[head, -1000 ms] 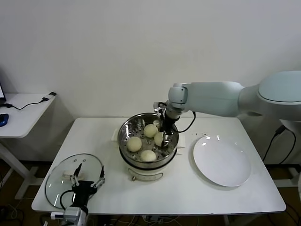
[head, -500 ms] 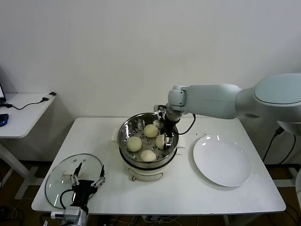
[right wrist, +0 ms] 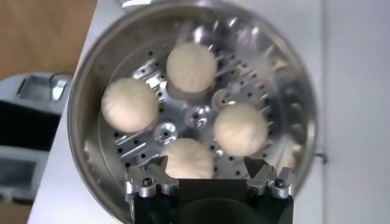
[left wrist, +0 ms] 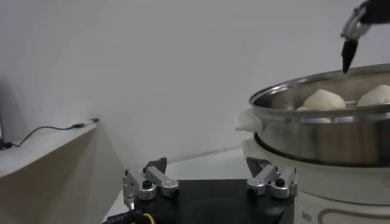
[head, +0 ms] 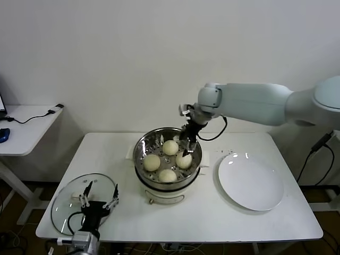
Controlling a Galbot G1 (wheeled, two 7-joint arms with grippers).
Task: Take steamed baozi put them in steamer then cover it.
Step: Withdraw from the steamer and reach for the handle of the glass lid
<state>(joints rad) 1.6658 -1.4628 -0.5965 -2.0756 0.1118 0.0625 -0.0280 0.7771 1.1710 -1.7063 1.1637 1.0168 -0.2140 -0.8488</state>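
The steamer stands at the table's middle with four baozi on its perforated tray: one at the back, one on the left, one on the right and one at the front. My right gripper is open and empty, just above the pot's right rear rim. In the right wrist view its open gripper hangs over the four baozi in the steamer. The glass cover lies on the table's front left. My left gripper is open over the cover.
An empty white plate lies right of the steamer. A side desk with a cable stands at the far left. The left wrist view shows the steamer's wall close ahead and a right fingertip above it.
My right gripper has let go of the fourth baozi on the tray's right side and has risen a little. The left arm has not moved.
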